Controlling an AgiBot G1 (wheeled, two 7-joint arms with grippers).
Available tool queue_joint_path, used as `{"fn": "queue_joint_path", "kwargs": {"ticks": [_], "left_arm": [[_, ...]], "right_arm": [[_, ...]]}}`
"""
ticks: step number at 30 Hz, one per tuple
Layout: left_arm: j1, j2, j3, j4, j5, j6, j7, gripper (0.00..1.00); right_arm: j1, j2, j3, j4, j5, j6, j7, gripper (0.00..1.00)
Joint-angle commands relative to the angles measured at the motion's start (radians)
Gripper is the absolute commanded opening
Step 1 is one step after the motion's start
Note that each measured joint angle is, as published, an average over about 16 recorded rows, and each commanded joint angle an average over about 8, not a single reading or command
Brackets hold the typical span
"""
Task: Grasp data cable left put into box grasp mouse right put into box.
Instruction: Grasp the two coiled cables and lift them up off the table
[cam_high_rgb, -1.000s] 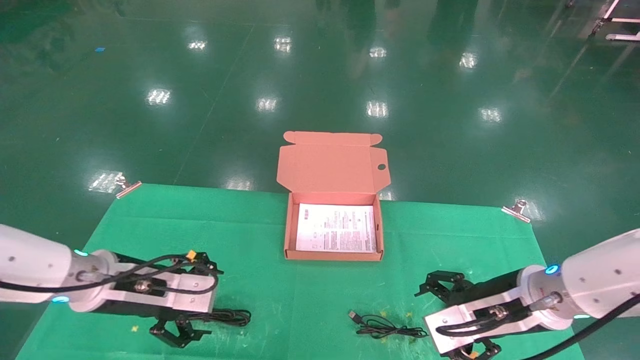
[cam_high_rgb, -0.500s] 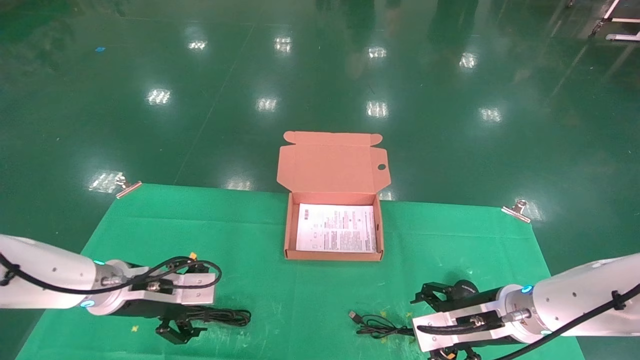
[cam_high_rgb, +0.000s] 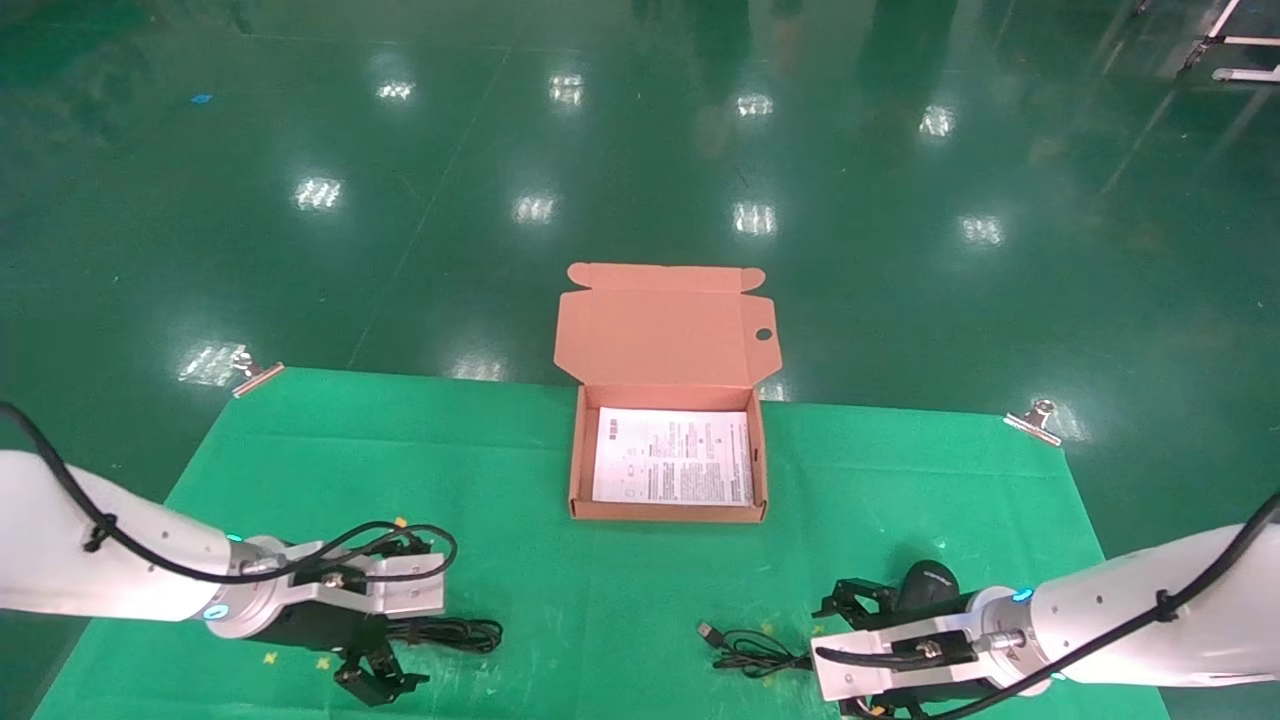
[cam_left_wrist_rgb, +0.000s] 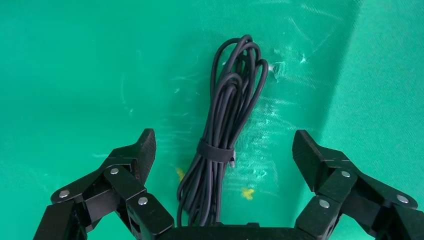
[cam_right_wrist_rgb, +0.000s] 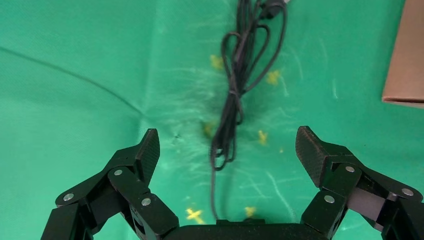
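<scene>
thin black data cable (cam_left_wrist_rgb: 220, 150), a limp light bundle, is judged best pinched at its band, 12 o'clock of the spread-fingered left gripper (cam_left_wrist_rgb: 222, 150); right gripper (cam_right_wrist_rgb: 227, 145) likewise spread.

text: none legible | printed sheet (cam_high_rgb: 672, 456) in box (cam_high_rgb: 577, 470): print too small to read

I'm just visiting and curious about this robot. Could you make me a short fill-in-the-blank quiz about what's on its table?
1. The orange-brown cardboard box has its lid ____.
2. The bundled black data cable lies between the fingers of the ____ gripper.
3. The right gripper has its fingers ____.

Missing words: open; left; open
</scene>
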Motion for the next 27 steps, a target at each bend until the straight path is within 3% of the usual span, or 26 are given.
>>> {"fn": "queue_joint_path", "kwargs": {"ticks": [1, 14, 15, 17, 22, 23, 25, 27], "left_arm": [[-0.005, 0.013, 0.001, 0.036, 0.0, -0.007, 0.015, 1.0], [-0.04, 0.072, 0.005, 0.223, 0.003, -0.063, 0.122, 0.99], [-0.041, 0.075, 0.005, 0.234, 0.003, -0.068, 0.129, 0.94], [-0.043, 0.081, 0.005, 0.255, 0.002, -0.076, 0.14, 0.72], [-0.045, 0.091, 0.003, 0.297, 0.002, -0.093, 0.155, 0.1], [-0.046, 0.093, 0.003, 0.304, 0.001, -0.096, 0.156, 0.03], [-0.046, 0.095, 0.002, 0.313, 0.0, -0.099, 0.157, 0.0], [-0.047, 0.097, 0.001, 0.321, 0.0, -0.102, 0.159, 0.0]], "right_arm": [[0.001, -0.01, -0.001, -0.021, -0.002, 0.012, -0.014, 1.0], [-0.002, -0.064, -0.01, -0.122, -0.011, 0.057, -0.079, 1.0], [-0.002, -0.067, -0.011, -0.129, -0.011, 0.059, -0.084, 1.0], [0.0, -0.072, -0.012, -0.144, -0.012, 0.062, -0.092, 0.99], [0.002, -0.082, -0.012, -0.172, -0.011, 0.072, -0.105, 0.39], [0.002, -0.083, -0.011, -0.176, -0.011, 0.073, -0.107, 0.26], [0.002, -0.085, -0.011, -0.181, -0.01, 0.076, -0.108, 0.03], [0.002, -0.087, -0.011, -0.186, -0.01, 0.078, -0.11, 0.0]]}}
